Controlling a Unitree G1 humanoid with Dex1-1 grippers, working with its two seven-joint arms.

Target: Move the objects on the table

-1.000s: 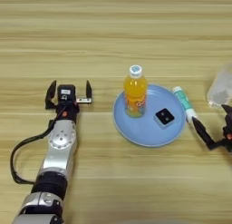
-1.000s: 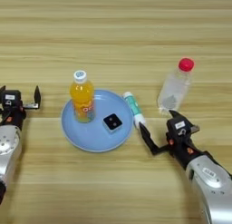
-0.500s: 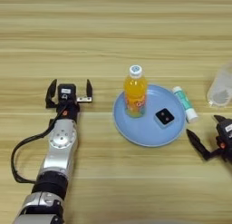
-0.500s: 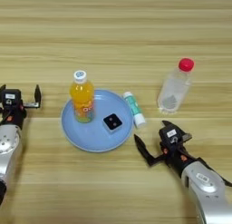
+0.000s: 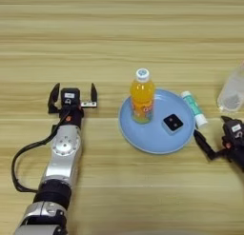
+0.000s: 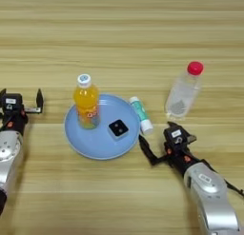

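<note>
In the left eye view we see the left gripper (image 5: pixel 72 93) resting on the wooden table (image 5: pixel 119 34) with its two black fingers spread wide apart and nothing between them. Well off to the outer side of its right-hand finger stands the orange-drink bottle (image 5: pixel 142 96), upright with its white cap on, at the left part of a blue plate (image 5: pixel 143 136). The small white block with a black face (image 5: pixel 172 122) lies flat on the plate, beyond the bottle as seen from those jaws. The green-and-white tube (image 5: pixel 193 108) lies on the table along the plate's far right rim, touching or just beside it; we cannot tell which. The right gripper (image 5: pixel 217 139) shows at the picture's right edge, one finger reaching toward the plate's rim, just below the tube's white end. A clear bottle (image 5: pixel 232 90) shows partly at the edge, above that gripper.

In the right eye view we see the right gripper (image 6: pixel 164 138) whole: its jaws stand open and empty, one finger pointing left toward the plate (image 6: pixel 90 146), the other short of the clear bottle with a red cap (image 6: pixel 183 90), which stands just beyond the jaws. The tube (image 6: pixel 141 114) lies just ahead and left of the open jaws, apart from both fingers. The left gripper (image 6: pixel 21 100) sits at the left edge, open, well away from the orange-drink bottle (image 6: pixel 86 102) and the block (image 6: pixel 118 129).
</note>
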